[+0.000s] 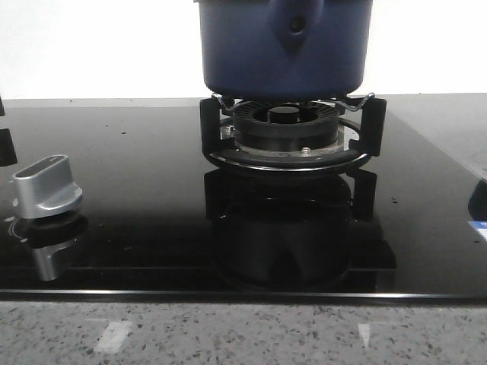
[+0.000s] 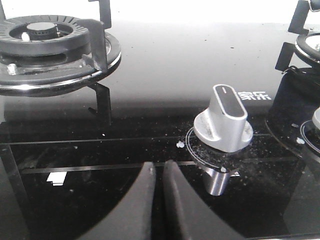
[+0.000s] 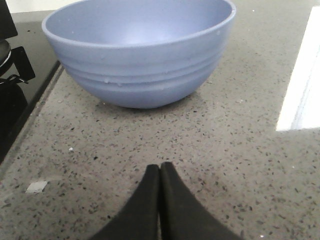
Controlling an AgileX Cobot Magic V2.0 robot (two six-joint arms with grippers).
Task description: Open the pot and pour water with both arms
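Observation:
The dark navy pot (image 1: 281, 49) stands on the black burner ring (image 1: 288, 133) at the back of the glass hob; its top and any lid are cut off by the frame edge. Its triangular handle mount with a round hole (image 1: 295, 24) faces me. Neither gripper shows in the front view. My left gripper (image 2: 159, 167) is shut with nothing in it, low over the black glass beside a silver knob (image 2: 222, 120). Over the speckled counter my right gripper (image 3: 160, 167) is shut and empty, in front of a light blue bowl (image 3: 140, 50).
A second silver knob (image 1: 46, 186) sits at the hob's left. An empty burner (image 2: 50, 45) lies beyond the left gripper. The hob's edge (image 3: 30, 105) meets the grey stone counter left of the bowl. A white strip (image 3: 302, 80) runs along the counter's right.

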